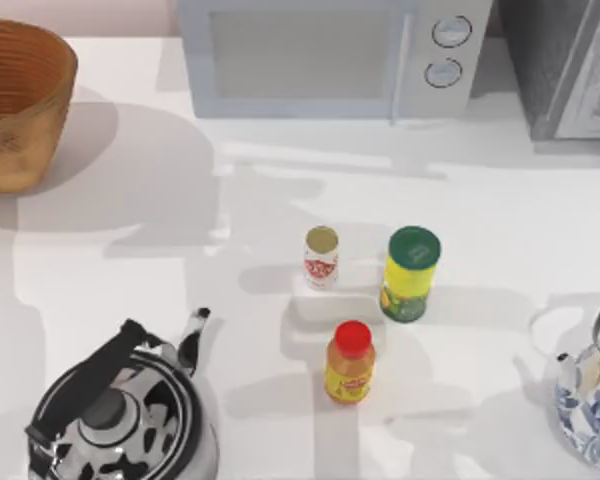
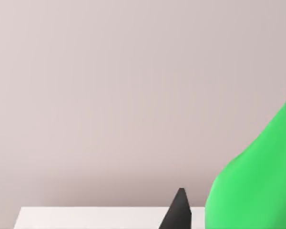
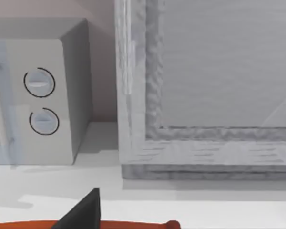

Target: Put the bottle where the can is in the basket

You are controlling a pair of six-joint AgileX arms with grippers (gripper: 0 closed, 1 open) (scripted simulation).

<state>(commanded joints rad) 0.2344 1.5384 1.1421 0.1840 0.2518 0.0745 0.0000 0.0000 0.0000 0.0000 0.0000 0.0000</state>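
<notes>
Step in hand, as judged: acquiring the bottle. It stands upright on the surface, near the can. The can is also on the surface, well apart from the basket.

The next move calls for a grasp round the bottle body, clear of the can.

Left gripper and right gripper: whether the jaws are apart or together cannot be told.

Labels: red print on the can and bottle, unreadable.

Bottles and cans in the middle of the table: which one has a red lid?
The orange bottle, nearest the table's front edge. The green-lidded can and the small can with a gold top stand behind it.
</notes>
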